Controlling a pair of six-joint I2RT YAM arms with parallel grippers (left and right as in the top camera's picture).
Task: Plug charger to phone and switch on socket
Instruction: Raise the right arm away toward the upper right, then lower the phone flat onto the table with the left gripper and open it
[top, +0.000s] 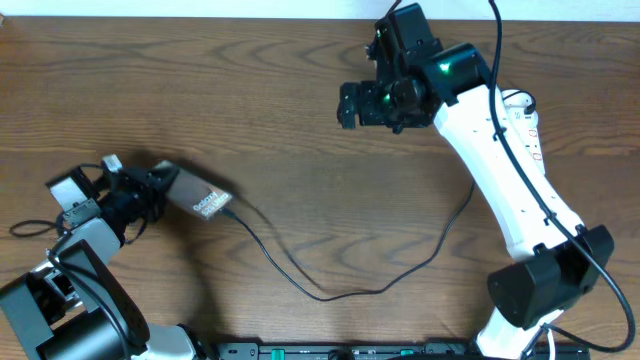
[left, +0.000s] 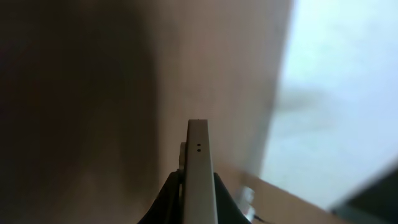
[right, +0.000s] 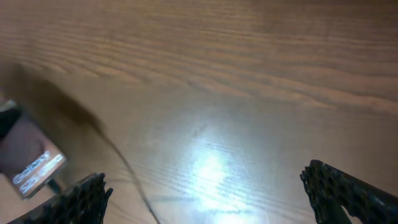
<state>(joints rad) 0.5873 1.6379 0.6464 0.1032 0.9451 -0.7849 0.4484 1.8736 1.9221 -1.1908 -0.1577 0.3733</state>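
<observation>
**Phone pinched in the left pincer, charger at its free end**

A wood-grain worktop carries everything. The white right arm lies across the socket, a white strip with red marks at the right side, mostly hidden. The right pincer hovers spread wide and holds nothing, well apart from the phone.

The phone is a brown-bronze slab with white lettering, at the left of the worktop. The left pincer is pressed onto one end. The charger's thin black cable meets the other short end, loops forward, then climbs behind the right arm.

Only the left wrist view shows the phone edge-on, a pale thin edge with two tiny dots between black fingers. The right wrist and overhead views both show the "Galaxy" print readable.
</observation>
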